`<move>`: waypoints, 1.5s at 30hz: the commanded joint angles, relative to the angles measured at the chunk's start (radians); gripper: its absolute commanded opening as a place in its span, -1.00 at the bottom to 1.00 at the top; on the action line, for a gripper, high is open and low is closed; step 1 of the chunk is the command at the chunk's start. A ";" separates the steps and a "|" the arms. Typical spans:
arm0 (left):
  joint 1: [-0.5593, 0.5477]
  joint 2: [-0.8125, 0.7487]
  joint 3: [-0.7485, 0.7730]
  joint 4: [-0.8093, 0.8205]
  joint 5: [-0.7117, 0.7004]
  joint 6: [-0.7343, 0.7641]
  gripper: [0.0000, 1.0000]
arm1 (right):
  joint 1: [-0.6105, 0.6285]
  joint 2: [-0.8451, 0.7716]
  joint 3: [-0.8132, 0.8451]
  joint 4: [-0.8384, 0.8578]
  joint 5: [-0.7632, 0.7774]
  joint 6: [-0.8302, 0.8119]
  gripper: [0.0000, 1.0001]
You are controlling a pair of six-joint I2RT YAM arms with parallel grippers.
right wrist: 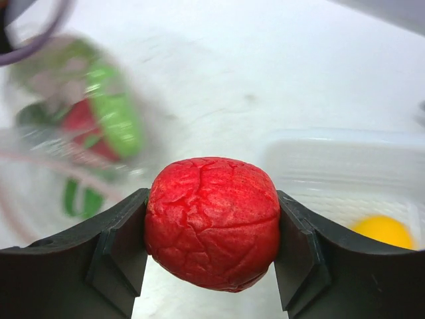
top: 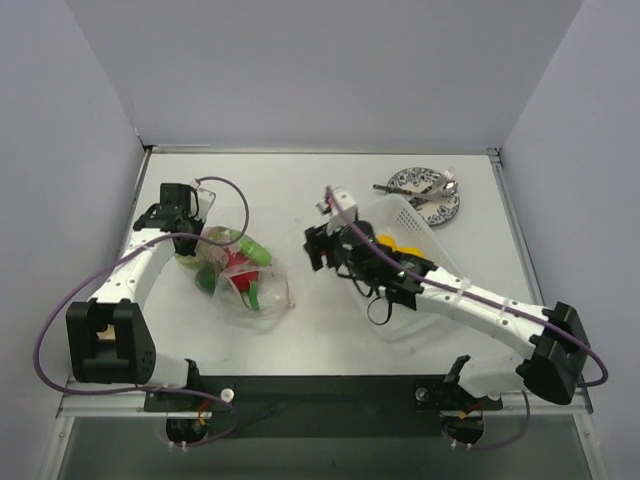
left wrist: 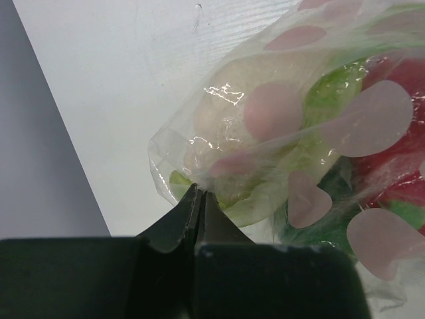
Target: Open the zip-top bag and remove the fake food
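Worktop (top: 300, 190): white tray (top: 405, 208) at my right, zip-top bag (top: 250, 290) at my left, well apart. My left tool (left wrist: 199, 191) pressed together on bag corner, likely anchoring it. Green and red fake food (top: 235, 262) inside bag. My right tool (right wrist: 211, 247) pinches red fruit (right wrist: 212, 212) between bag and tray. Yellow fruit (right wrist: 382, 231) lies in tray.

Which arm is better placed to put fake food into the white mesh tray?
Right. The right gripper holds the wrinkled red plastic fruit close to the white mesh tray; the left gripper is shut on a corner of the transparent zip-top bag.
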 commanded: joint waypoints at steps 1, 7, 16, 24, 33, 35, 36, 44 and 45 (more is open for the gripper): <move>-0.008 -0.034 0.038 -0.013 0.028 -0.023 -1.00 | -0.199 -0.097 -0.130 -0.022 0.174 0.063 -0.68; -0.017 -0.033 0.061 -0.039 0.062 -0.049 -1.00 | -0.382 -0.034 -0.089 -0.140 0.052 0.122 0.07; -0.017 -0.026 0.067 -0.045 0.075 -0.057 -1.00 | -0.183 -0.033 0.014 -0.222 0.160 -0.042 1.00; -0.017 -0.010 0.063 -0.030 0.066 -0.057 -1.00 | 0.147 0.010 0.004 -0.115 0.053 -0.079 -0.40; -0.023 -0.006 0.055 -0.034 0.063 -0.068 -1.00 | 0.189 0.304 0.111 0.060 -0.084 0.005 -0.56; -0.025 -0.011 0.053 -0.036 0.063 -0.068 -1.00 | 0.177 0.384 0.178 0.059 -0.102 0.011 -0.45; -0.025 -0.014 0.053 -0.039 0.063 -0.068 -1.00 | 0.170 0.410 0.195 0.059 -0.105 0.014 -0.28; -0.025 -0.026 0.049 -0.042 0.057 -0.068 -1.00 | 0.123 0.607 0.363 0.024 -0.162 0.077 0.88; -0.026 -0.026 0.047 -0.042 0.057 -0.066 -1.00 | 0.123 0.621 0.369 0.022 -0.160 0.085 0.92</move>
